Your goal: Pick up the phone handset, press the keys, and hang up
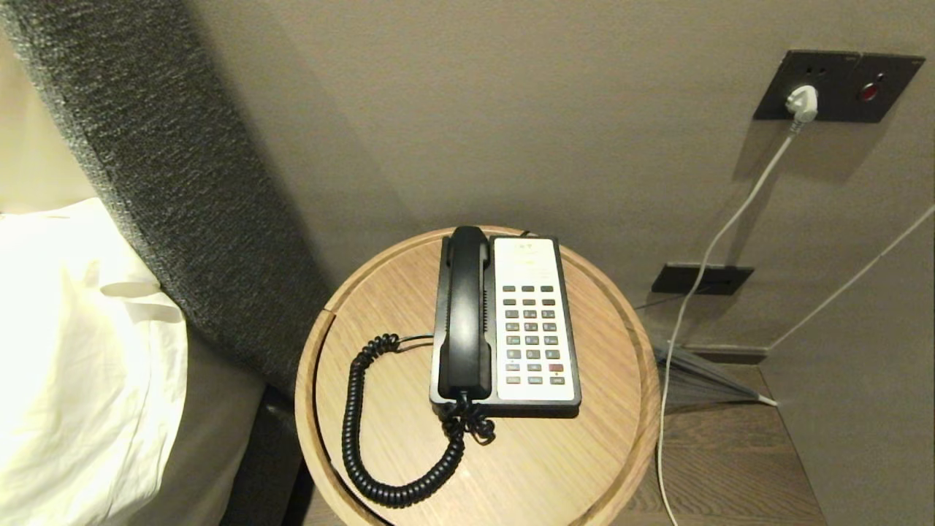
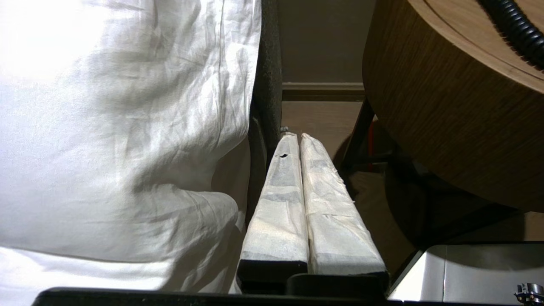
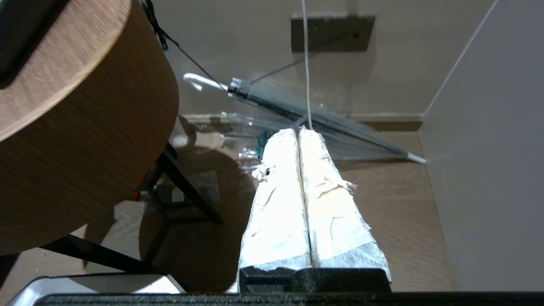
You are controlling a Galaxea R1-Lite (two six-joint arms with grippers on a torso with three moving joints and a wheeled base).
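The black phone handset (image 1: 465, 314) lies in its cradle on the left side of the phone base (image 1: 537, 380), beside the white keypad with grey keys (image 1: 531, 332). Its black coiled cord (image 1: 358, 431) loops over the round wooden table (image 1: 584, 453); a stretch of the cord (image 2: 516, 29) also shows on the tabletop in the left wrist view. Neither arm shows in the head view. My left gripper (image 2: 296, 137) hangs below the table's left side, shut and empty, its fingers wrapped in white tape. My right gripper (image 3: 297, 131) hangs low on the table's right, shut and empty.
A bed with white linen (image 1: 80, 351) and a grey padded headboard (image 1: 168, 168) stands left of the table. On the right, a white cable (image 1: 701, 277) runs down from a wall socket (image 1: 836, 86), and a clear umbrella (image 3: 314, 114) lies on the wooden floor against the wall.
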